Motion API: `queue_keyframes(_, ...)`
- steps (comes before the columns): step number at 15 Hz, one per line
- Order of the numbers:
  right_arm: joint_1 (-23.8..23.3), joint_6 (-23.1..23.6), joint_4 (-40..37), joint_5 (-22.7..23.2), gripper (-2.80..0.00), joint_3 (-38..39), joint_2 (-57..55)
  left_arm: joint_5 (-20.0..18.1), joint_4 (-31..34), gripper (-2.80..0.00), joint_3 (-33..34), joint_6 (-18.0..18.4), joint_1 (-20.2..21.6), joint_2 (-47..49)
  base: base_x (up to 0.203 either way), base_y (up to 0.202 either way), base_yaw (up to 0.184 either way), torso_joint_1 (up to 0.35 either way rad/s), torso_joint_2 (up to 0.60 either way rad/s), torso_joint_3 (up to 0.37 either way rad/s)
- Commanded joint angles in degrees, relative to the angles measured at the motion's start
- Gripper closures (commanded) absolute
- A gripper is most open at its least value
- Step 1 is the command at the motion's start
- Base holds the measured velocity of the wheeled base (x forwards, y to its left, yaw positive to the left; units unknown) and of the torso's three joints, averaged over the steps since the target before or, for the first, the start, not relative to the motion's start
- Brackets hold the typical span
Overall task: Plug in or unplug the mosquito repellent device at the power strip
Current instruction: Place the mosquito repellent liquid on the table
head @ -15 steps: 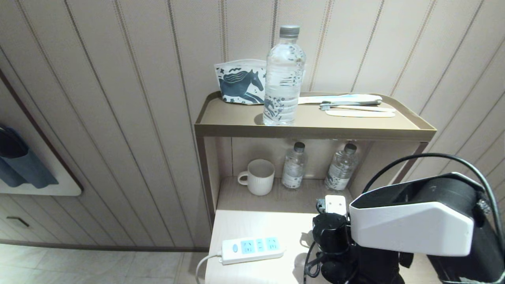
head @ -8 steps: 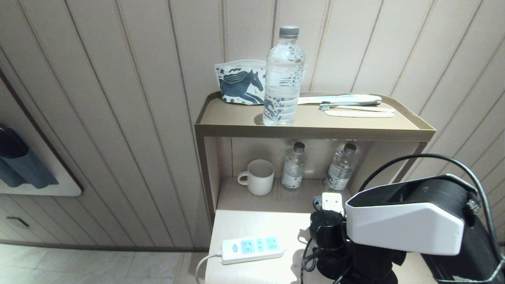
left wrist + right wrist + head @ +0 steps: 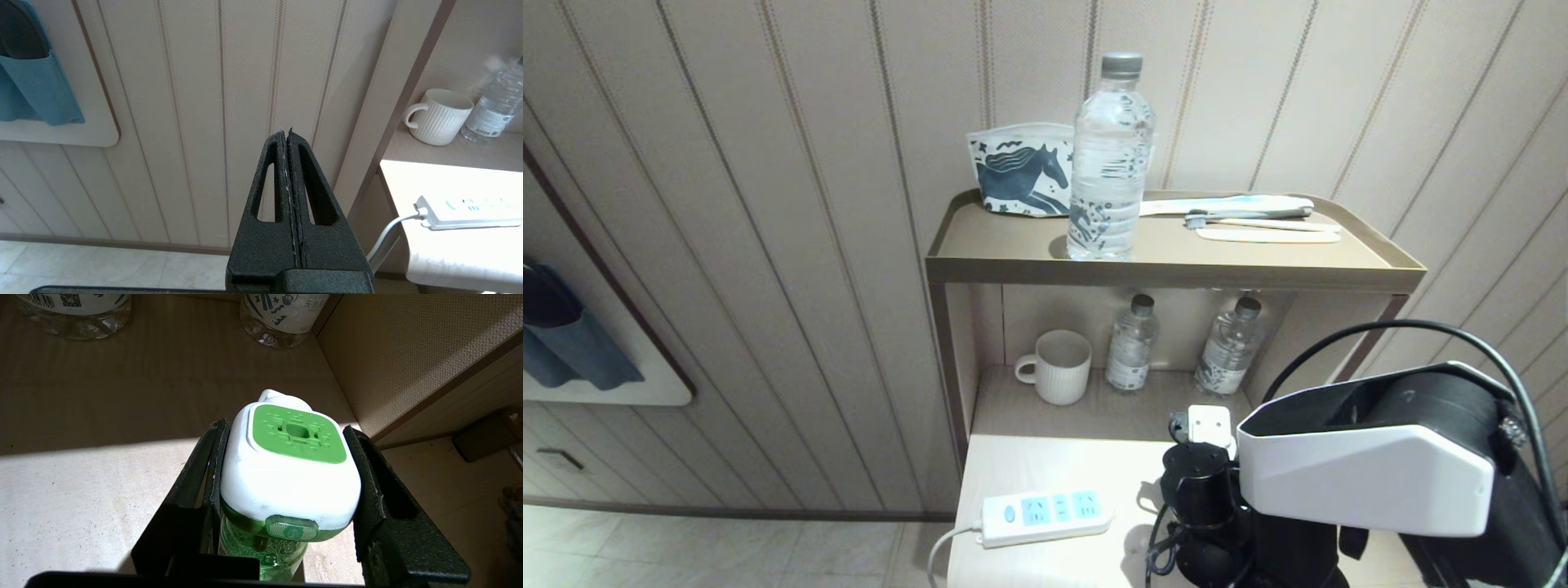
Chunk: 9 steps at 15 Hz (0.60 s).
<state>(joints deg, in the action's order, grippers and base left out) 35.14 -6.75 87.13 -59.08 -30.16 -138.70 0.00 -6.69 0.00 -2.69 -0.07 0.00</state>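
The left gripper (image 3: 289,134) hung off the table's left side, fingers pressed together and idle. The power strip (image 3: 1045,516) lay near the table's front left edge, all three socket panels empty, its cord (image 3: 947,545) trailing over the edge. To its right, the right gripper (image 3: 286,473) was clamped on the mosquito repellent device (image 3: 291,465), held above the tabletop.

The likely risk was the smooth white housing twisting between the pads, leaving the prongs misaligned with a socket; pressing down off-centre could also push the light strip toward the edge.

Behind stood a ribbed mug (image 3: 1058,366) and two small water bottles (image 3: 1131,343), well apart from the strip, none blocking the way.
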Motion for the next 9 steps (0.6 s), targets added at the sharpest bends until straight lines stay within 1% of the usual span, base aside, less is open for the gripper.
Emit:
queue_keyframes(1,0.7,-0.3,2.8,-0.9,0.00,0.8,0.3,0.0,-0.1,0.00,0.0,0.0,0.0,0.0,0.000,0.000,0.000,0.000,0.00,0.000)
queue_keyframes(4,0.5,-0.4,2.8,-0.9,0.00,0.4,0.6,0.0,-0.1,0.00,0.0,0.0,0.0,0.0,0.000,0.000,0.000,0.000,0.00,0.000)
queue_keyframes(7,-0.8,-0.4,2.8,-0.9,0.00,-1.8,1.6,0.0,-0.1,0.00,0.0,0.0,0.0,0.1,0.000,0.000,0.000,0.000,0.00,0.000)
queue_keyframes(9,-3.0,-0.4,2.8,-0.8,0.00,-4.0,1.0,0.0,-0.1,0.00,0.0,0.0,0.0,0.0,0.000,0.000,0.000,0.000,0.00,0.000)
